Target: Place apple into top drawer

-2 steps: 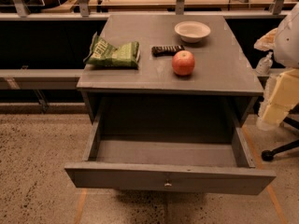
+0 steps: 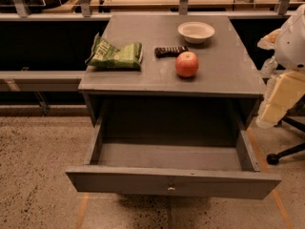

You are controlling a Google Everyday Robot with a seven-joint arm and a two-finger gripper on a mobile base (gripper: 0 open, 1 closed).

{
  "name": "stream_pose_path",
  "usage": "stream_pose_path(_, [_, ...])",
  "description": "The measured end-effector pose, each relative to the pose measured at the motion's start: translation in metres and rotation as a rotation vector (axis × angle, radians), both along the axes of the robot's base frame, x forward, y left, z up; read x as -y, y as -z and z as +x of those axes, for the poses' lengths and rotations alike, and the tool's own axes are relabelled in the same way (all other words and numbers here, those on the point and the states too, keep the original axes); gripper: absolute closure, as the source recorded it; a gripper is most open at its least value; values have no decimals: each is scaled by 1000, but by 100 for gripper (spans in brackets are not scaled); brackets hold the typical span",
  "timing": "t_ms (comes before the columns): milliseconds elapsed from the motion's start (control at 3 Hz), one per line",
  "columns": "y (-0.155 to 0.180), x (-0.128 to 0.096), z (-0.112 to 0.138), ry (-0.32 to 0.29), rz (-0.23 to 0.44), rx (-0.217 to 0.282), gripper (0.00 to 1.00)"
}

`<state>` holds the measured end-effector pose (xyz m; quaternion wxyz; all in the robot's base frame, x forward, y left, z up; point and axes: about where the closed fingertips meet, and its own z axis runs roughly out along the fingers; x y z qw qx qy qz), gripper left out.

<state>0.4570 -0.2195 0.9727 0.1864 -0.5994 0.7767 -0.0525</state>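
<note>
Red apple (image 2: 187, 64) near front edge; end effector (image 2: 277, 103) at the right edge, higher than the cabinet top

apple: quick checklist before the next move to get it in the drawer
1. Drawer pulled open: ok.
2. Room in drawer for the apple: ok, its floor shows bare.
3. Apple free on the cabinet top: ok, nothing on it.
4. Space around the apple: ok, the bar and bowl lie behind it, apart.
5. Gripper above the apple: not ok, it is at the right edge beside the cabinet, higher than the top.
6. Apple held: not ok, it lies well apart from the gripper.
</note>
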Motion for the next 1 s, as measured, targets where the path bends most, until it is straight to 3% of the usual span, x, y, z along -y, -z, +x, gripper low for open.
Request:
stream_pose_path(667, [26, 17, 85, -22, 205, 125, 0])
stream_pose_path(1000, [35, 16, 97, -33, 236, 121, 0])
